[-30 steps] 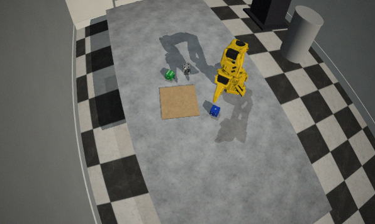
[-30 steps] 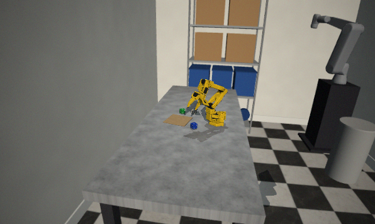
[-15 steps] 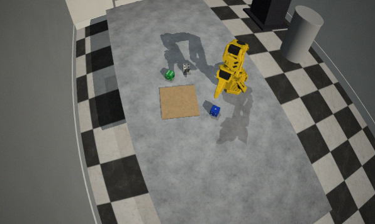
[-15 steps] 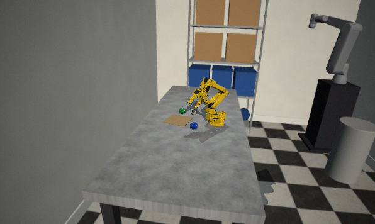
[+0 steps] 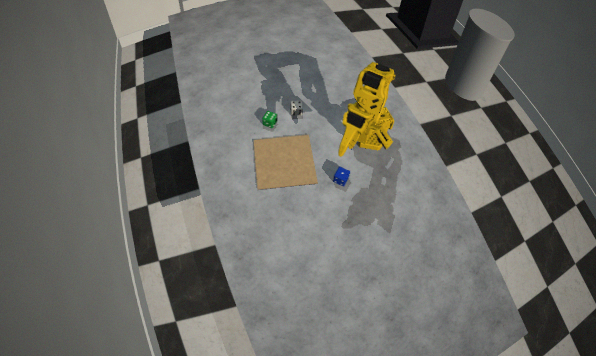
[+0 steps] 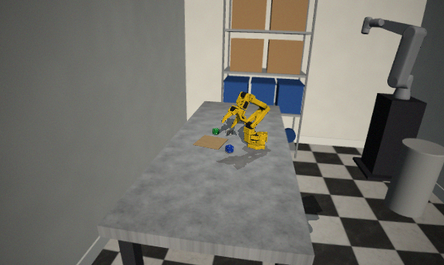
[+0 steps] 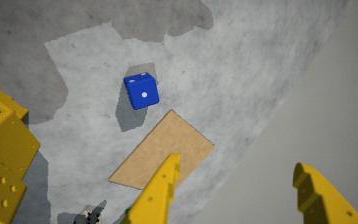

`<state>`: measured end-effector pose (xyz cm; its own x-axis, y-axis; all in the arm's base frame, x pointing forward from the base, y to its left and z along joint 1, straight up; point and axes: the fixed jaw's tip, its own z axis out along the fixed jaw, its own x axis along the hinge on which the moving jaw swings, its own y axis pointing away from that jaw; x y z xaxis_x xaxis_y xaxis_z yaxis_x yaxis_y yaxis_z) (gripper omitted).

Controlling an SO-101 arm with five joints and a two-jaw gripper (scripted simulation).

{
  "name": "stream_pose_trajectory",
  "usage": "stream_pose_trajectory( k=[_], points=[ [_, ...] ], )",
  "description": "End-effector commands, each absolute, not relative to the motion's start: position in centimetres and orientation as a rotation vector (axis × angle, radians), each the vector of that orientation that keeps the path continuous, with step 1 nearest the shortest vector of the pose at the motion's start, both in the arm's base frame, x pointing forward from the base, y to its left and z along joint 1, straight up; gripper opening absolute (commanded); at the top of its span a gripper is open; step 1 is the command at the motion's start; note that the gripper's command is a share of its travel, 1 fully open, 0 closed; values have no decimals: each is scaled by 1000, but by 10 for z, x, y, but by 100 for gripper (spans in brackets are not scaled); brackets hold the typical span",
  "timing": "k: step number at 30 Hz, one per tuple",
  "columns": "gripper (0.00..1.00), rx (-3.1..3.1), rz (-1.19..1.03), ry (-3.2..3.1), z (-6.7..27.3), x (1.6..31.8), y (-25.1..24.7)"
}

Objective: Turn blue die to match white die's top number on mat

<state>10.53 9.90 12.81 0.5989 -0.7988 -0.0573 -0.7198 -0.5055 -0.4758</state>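
Note:
The blue die (image 5: 341,176) (image 6: 229,149) (image 7: 142,91) lies on the table beside the tan mat (image 5: 285,162) (image 6: 211,142) (image 7: 180,135), off it. Its top appears to show one pip; a side face shows two in the wrist view. The white die (image 5: 296,108) (image 6: 229,132) (image 7: 92,217) stands beyond the mat with several dark pips on top; the exact number is too small to tell. My gripper (image 6: 228,124) (image 7: 237,160) is open and empty, raised above the table, away from the blue die. In the top view one finger is hidden.
The green die (image 5: 269,119) (image 6: 215,131) lies beyond the mat, beside the white die, with several pips on top. It is mostly hidden behind a finger in the wrist view. The mat lies flat. The arm's base stands on the table to the right of the mat.

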Motion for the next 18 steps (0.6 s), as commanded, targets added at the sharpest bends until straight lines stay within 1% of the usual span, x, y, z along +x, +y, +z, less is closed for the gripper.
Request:
stream_pose_trajectory(
  k=[1, 18],
  points=[
    [35, -2290, -216, 1270, 138, 107, 104],
    [35, -1977, -9, 1849, 135, 106, 117]
  ],
)
